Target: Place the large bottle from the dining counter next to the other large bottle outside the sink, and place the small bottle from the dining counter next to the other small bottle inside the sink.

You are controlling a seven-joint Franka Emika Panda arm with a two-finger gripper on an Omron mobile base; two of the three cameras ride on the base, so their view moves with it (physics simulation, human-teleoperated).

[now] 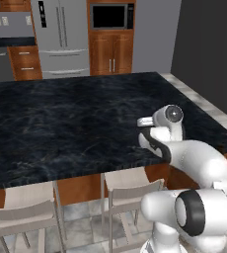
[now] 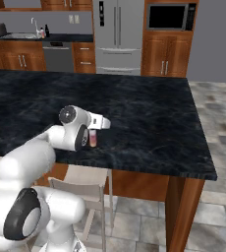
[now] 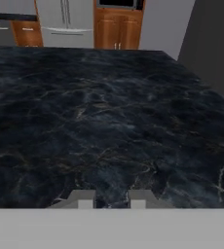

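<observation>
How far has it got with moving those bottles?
About half looks done. The small bottle stands on the dining counter beside the arm; the gripper holds nothing. It must yet go into the far sink. Bottles there are too small to judge the large one.

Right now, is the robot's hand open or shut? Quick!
Gripper: open. Its fingertips stand slightly apart, and the small bottle is right by the hand, but no grip shows.

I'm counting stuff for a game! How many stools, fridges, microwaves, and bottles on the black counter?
Stools: 2
Fridge: 1
Microwave: 1
Small bottle on the counter: 1
Total: 5
</observation>
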